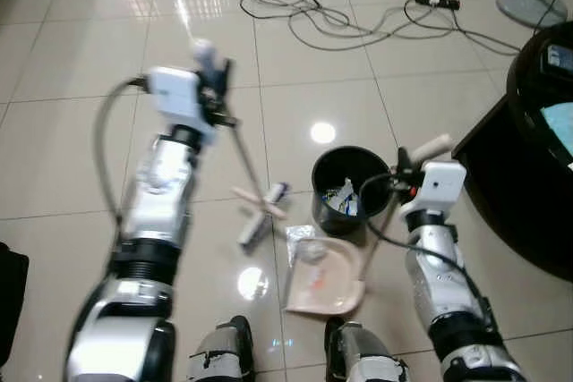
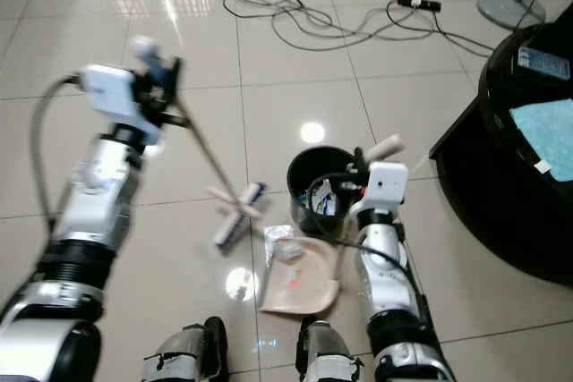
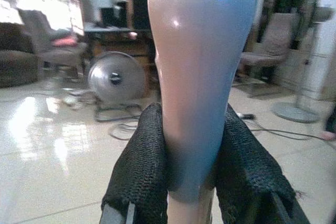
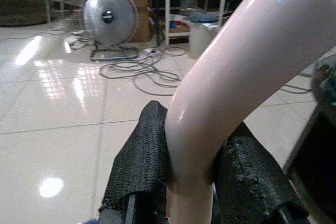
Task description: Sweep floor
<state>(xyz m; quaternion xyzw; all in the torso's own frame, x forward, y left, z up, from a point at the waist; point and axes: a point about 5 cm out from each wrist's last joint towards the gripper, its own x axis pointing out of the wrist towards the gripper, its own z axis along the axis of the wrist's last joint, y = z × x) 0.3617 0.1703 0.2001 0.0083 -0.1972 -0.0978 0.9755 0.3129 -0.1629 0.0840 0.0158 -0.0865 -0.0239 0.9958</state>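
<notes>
My left gripper [image 3: 191,182] is raised out over the glossy cream tiled floor [image 1: 72,69], its two black mesh-padded fingers [image 3: 139,171] clamped on the rounded pale grey grip at the top of the small hand broom [image 1: 255,199]. From my left gripper the broom's thin pale stick slants down and toward my middle, ending in a short cross-shaped head with white and blue bristles that rests on the tiles just in front of my feet.

Just to the right of the broom head lies a crumpled clear plastic wrapper [image 1: 304,243], sitting at the mouth of the flat pale pink plastic dustpan [image 1: 327,284]. The pan lies on the floor with its open edge facing the broom, and a few small orange specks show inside it. Directly beyond the dustpan stands a round black waste bin [image 1: 345,167] holding blue and white scraps.

My right gripper [image 4: 191,182] is raised beside the bin, its fingers [image 4: 142,166] squeezed around the curved, cream-pink handle of the dustpan, which rises up past the bin's right side.

Farther right is a dark round table [image 1: 528,176]. Across the floor beyond, grey cables [image 1: 340,20] and a black power strip [image 1: 437,1] lie tangled.
</notes>
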